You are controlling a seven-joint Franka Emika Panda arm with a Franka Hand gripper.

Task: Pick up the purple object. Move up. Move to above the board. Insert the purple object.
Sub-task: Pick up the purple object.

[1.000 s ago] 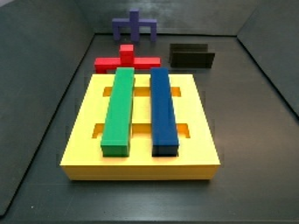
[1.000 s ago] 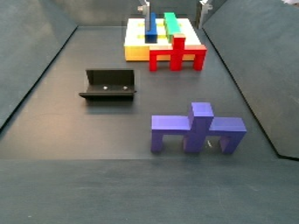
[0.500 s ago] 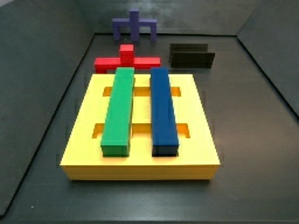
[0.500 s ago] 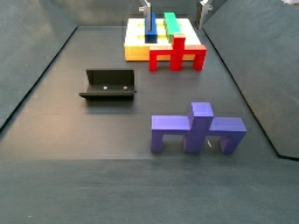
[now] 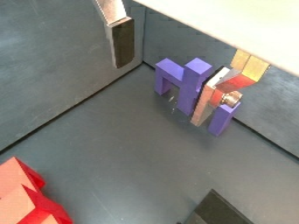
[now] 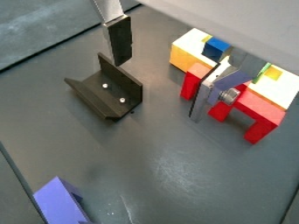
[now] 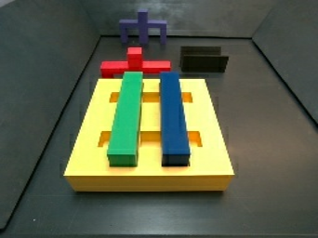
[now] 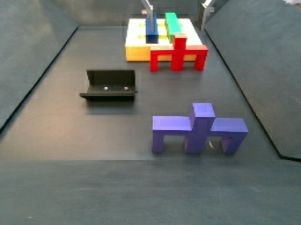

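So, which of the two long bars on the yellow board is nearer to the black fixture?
The dark-blue bar. It lies on the board on the fixture's side; the green bar lies on the side away from it.

Gripper point(image 5: 163, 66): flat silver fingers point(image 5: 121, 44), dark pads

Dark grey matte floor point(image 8: 70, 114), walled at the sides. Stood directly on it:

- The purple object point(image 8: 198, 129), upright near one end, well apart from everything else; seen also at point(image 7: 143, 28), point(image 5: 191, 89) and point(image 6: 59, 200).
- The fixture point(image 8: 108, 85) point(image 7: 204, 60) point(image 6: 107, 87), between that piece and the board.
- The red cross-shaped block point(image 8: 177, 53) point(image 7: 134, 63) point(image 6: 235, 99), just beside the board's near edge.
- The board point(image 7: 149, 169) point(image 8: 136, 44), flat at the opposite end, carried a green bar point(image 7: 125, 115) and a dark-blue bar point(image 7: 173, 114) side by side.

Gripper point(image 5: 170, 59) hung above the floor, nothing between its fingers point(image 6: 118, 38).
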